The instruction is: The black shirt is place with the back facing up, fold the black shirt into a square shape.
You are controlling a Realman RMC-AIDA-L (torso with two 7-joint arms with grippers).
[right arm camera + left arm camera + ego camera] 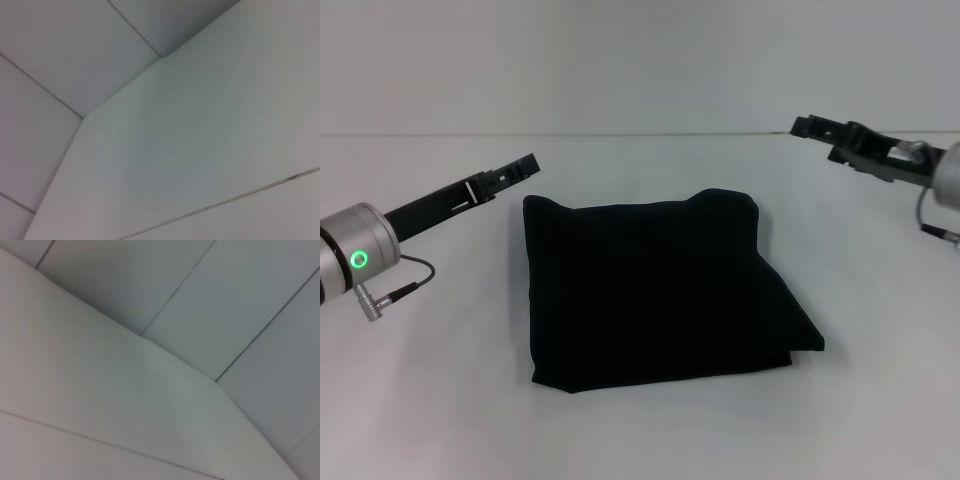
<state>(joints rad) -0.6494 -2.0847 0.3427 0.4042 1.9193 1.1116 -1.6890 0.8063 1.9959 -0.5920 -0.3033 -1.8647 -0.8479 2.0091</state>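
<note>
The black shirt [655,290] lies folded into a rough square in the middle of the white table [880,400], plain black side up, with a small bulge at its far right corner. My left gripper [520,168] hovers just beyond the shirt's far left corner, clear of the cloth. My right gripper [810,127] is raised well off to the far right, away from the shirt. Neither gripper holds anything. Both wrist views show only pale surfaces and seams, with no shirt in them.
White tabletop surrounds the shirt on every side, and a pale wall [640,60] stands behind the table's far edge. A cable [405,285] loops under my left wrist.
</note>
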